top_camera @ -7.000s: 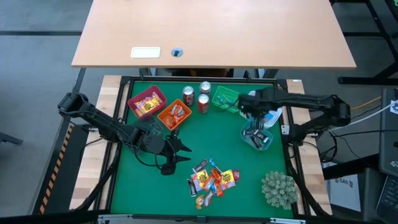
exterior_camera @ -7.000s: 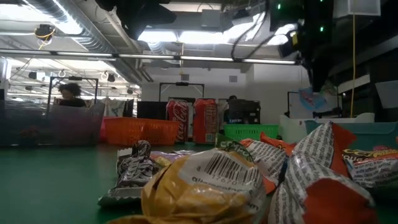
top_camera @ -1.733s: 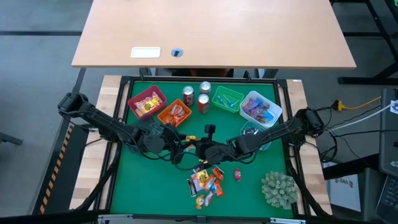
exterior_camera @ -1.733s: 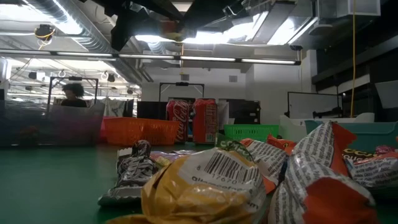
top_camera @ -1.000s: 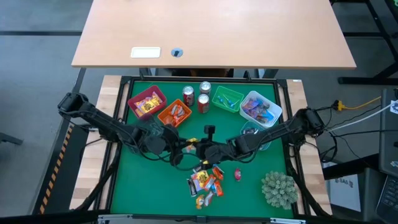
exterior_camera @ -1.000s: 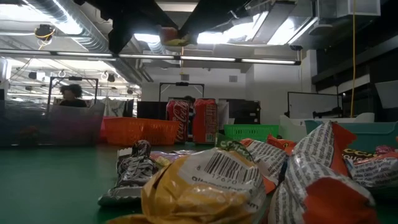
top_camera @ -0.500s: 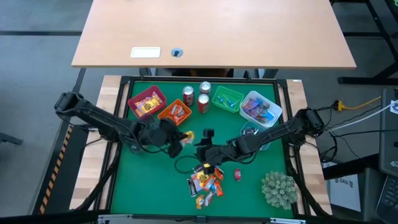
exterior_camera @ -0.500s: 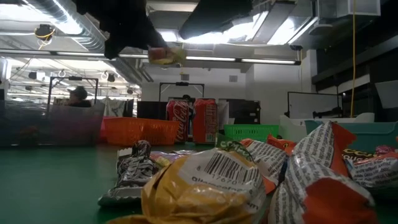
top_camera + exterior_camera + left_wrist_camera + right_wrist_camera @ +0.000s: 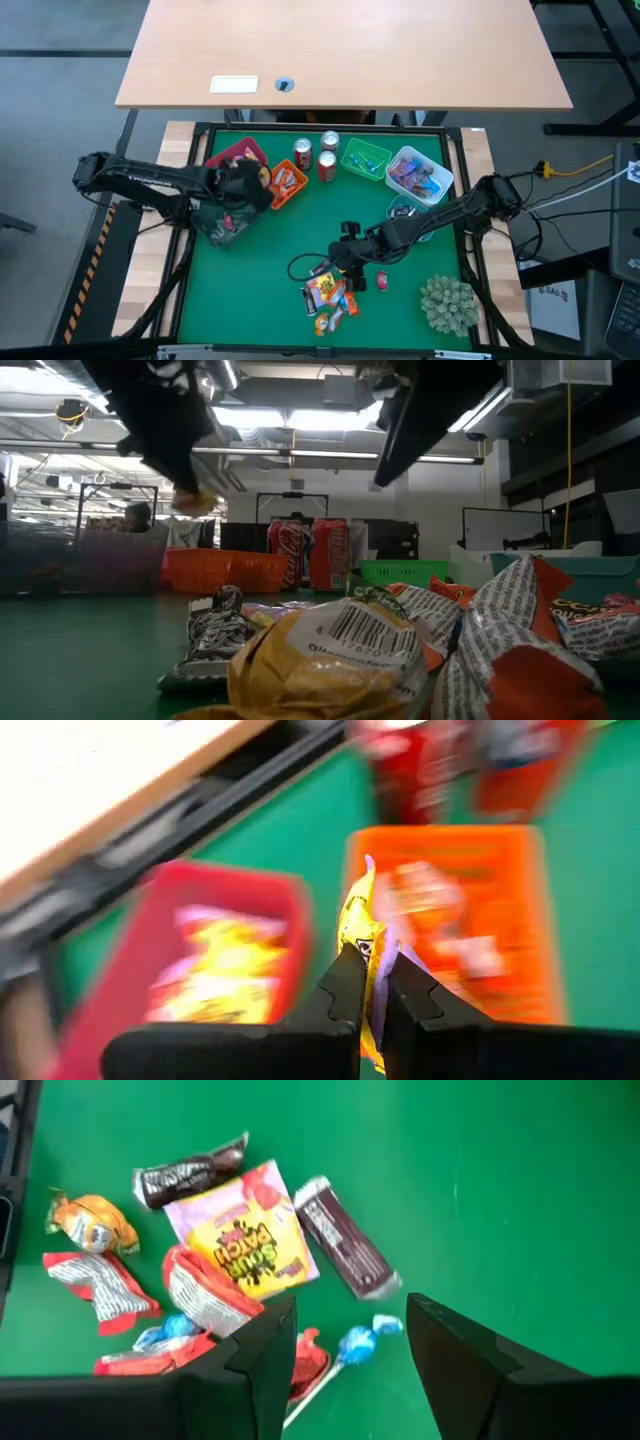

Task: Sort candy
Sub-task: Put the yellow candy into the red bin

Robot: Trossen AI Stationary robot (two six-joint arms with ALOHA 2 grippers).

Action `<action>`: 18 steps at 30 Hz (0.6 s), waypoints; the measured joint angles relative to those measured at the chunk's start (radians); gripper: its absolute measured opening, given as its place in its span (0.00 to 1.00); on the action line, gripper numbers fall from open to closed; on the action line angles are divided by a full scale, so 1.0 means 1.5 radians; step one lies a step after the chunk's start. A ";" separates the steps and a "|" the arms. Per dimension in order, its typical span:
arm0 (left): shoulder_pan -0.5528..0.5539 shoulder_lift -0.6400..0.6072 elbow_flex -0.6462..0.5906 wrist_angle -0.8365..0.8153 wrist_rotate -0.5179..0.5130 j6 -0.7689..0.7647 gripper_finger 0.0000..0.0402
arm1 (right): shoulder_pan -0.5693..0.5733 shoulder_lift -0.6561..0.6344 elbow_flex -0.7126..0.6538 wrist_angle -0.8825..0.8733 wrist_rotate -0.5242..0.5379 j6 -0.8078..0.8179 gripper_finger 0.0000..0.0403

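The left tool (image 9: 368, 982) is clamped on a yellow candy (image 9: 360, 925) — a thin crinkled wrapper pinched between its dark fingers, part of it hidden by them. In the high view this tool (image 9: 258, 180) hangs over the gap between the red bin (image 9: 222, 155) and the orange bin (image 9: 290, 190), and the arm covers most of the red bin. The left wrist view is smeared: both bins' contents read only as yellow and orange blotches.

The right tool (image 9: 342, 1342) stands open and grips nothing, its jaws spread above the candy pile (image 9: 330, 295) on the green felt worktop (image 9: 260, 280). Below it lie a yellow flat pouch (image 9: 243, 1248), two dark bars (image 9: 342, 1250), shiny red-and-white wrappers (image 9: 205, 1302) and a blue lollipop (image 9: 352, 1346); the fingers cut off the pile's near edge. One red sweet (image 9: 382, 283) lies apart from the pile.

In the low view, crumpled foil wrappers (image 9: 340, 650) fill the foreground and block most of the worktop. Behind stand two red cans (image 9: 312, 554). The blue bin (image 9: 418, 175) holds mixed wrappers — too small to make out.
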State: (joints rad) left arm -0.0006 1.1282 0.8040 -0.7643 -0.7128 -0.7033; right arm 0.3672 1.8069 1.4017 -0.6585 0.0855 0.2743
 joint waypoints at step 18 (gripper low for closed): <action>0.199 0.009 0.000 -0.054 -0.065 0.192 0.12 | 0.039 0.000 -0.065 -0.015 -0.006 0.178 0.47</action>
State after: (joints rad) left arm 0.2973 1.1412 0.8036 -0.8455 -0.8108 -0.4146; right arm 0.4262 1.8072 1.3043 -0.6816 0.0763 0.5408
